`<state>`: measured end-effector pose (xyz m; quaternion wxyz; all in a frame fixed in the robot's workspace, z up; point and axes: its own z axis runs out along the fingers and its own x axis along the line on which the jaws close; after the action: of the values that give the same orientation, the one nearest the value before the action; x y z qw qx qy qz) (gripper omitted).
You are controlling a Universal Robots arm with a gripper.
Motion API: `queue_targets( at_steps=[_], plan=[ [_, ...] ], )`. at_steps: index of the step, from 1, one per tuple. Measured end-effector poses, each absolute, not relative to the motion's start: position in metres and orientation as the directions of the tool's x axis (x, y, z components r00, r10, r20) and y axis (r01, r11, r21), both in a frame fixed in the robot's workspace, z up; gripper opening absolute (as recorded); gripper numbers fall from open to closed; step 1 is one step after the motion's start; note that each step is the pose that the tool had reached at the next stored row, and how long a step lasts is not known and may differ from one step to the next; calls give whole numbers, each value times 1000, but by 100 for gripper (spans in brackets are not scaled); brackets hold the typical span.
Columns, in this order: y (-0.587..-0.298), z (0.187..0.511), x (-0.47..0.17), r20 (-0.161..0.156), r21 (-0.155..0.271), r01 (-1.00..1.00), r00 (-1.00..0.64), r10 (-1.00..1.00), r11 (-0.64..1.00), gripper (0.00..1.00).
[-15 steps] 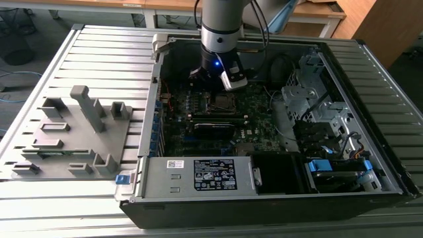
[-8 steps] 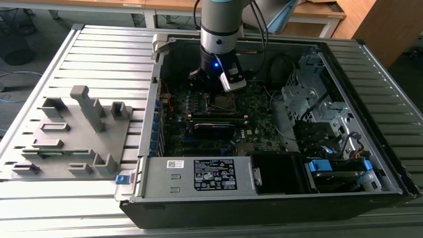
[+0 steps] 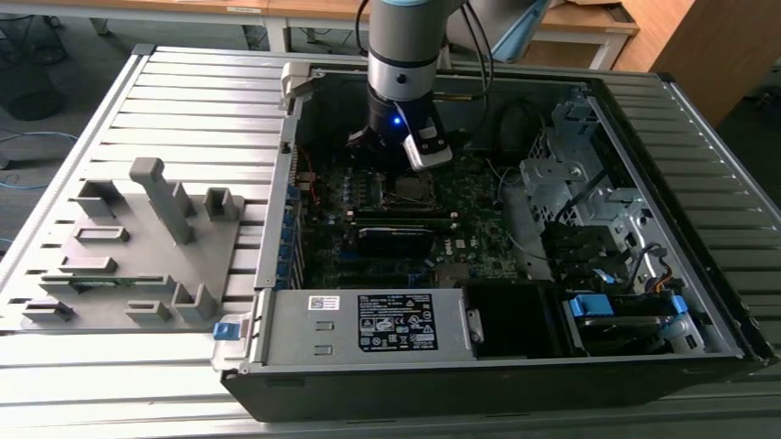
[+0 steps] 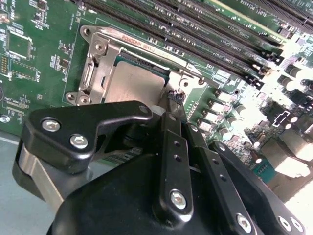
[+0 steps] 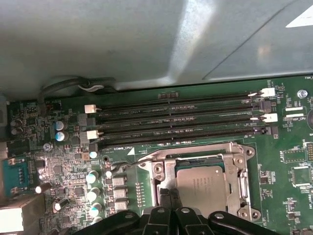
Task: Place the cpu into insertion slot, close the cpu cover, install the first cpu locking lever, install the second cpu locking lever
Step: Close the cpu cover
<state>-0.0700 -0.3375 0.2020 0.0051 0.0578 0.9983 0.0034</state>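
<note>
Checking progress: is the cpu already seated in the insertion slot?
Yes, the cpu lies flat, silver top up, inside the insertion slot.

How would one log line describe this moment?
cpu: seated | cover: looks down over cpu | gripper: at cover's edge

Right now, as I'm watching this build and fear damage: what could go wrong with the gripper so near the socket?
The gripper sits at a corner of the cpu cover, tight beside small board components; a sideways slip might knock them. Pressing off-centre could also load the seated cpu unevenly.
</note>
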Motion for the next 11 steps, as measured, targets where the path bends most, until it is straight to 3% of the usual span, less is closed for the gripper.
queue_targets(
  at_steps=[11],
  plan=[
    [-338,198,-70,-10,7,115,-993,115,993,11]
  ],
)
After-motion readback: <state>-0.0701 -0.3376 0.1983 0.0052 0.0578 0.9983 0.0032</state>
